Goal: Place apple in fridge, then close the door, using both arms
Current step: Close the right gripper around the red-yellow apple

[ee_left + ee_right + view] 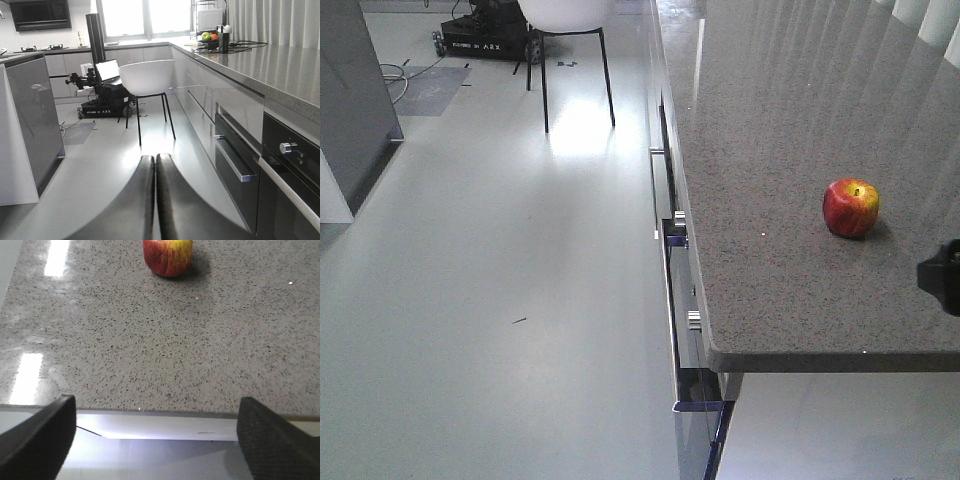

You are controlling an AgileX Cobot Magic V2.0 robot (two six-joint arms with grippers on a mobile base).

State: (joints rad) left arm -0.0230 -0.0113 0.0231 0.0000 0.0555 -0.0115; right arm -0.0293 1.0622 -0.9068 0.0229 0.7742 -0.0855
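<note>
Speckled grey stone counter (pixel 770 130), glossy, with pale light streaks reflected on it. A red apple (pixel 850 207) with a yellow patch at its stem sits upright on the counter, set back from the near edge. At the far end, small in view, sit green and orange fruit (pixel 205 36).

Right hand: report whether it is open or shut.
Open. On the right hand, the fingers sit wide apart, nothing between them; the apple rests ahead on the countertop.
</note>
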